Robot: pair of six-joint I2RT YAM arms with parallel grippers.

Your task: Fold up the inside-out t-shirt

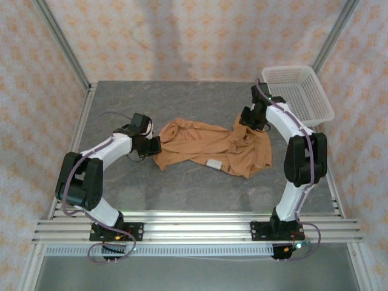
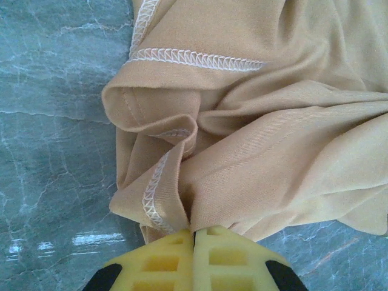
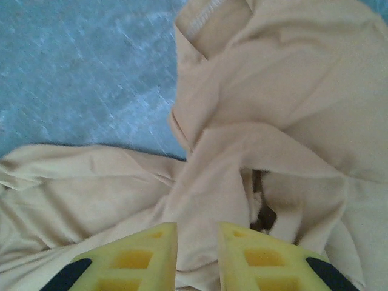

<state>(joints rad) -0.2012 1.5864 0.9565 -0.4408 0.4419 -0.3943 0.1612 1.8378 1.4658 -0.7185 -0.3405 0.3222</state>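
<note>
Orange-tan t-shirt lies crumpled mid-frame in the top view, on a gray table. To flatten it well, probably draw its 2 ends apart, low and evenly, before any fold. Left fingers clench the stitched hem at the shirt's left edge. Right fingers stand slightly parted, grasping nothing, with bunched cloth between them at its upper right.

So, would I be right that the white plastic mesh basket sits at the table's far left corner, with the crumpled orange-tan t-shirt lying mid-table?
Not quite: the white plastic mesh basket sits at the far right corner of the grey marbled table, as the top external view shows. The crumpled orange-tan fabric t-shirt does lie mid-table.
</note>
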